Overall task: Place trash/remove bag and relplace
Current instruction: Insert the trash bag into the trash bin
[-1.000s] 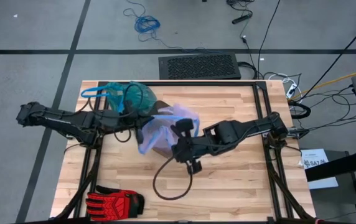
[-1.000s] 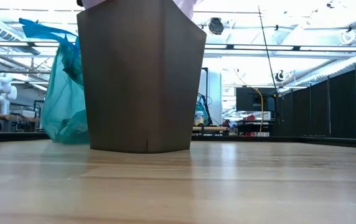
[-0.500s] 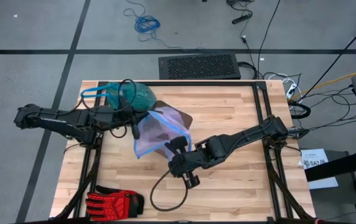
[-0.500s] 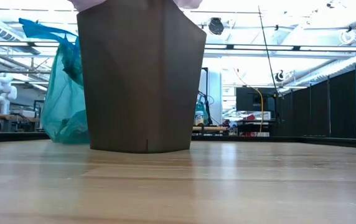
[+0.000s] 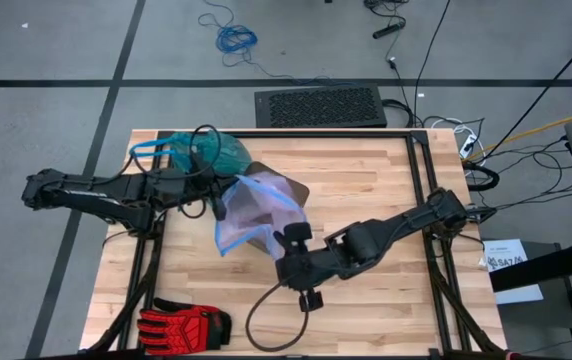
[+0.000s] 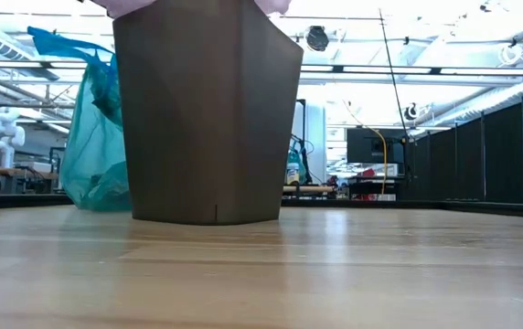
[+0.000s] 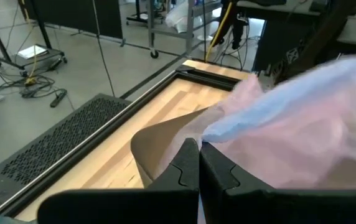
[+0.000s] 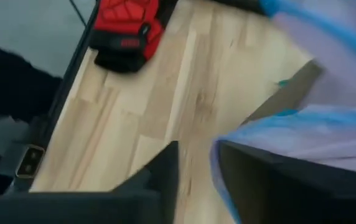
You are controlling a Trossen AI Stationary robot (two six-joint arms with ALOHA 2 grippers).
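Left tool (image 7: 198, 163) clenched on lilac bag (image 5: 251, 212) rim over bin (image 6: 208, 114); right tool (image 8: 193, 168) released beside its edge

Two dark arms are reaching over a wooden table (image 5: 366, 190) toward a lilac bag (image 5: 251, 210) draped on a brown bin (image 5: 291, 188), a teal bag (image 5: 211, 155) lying behind.
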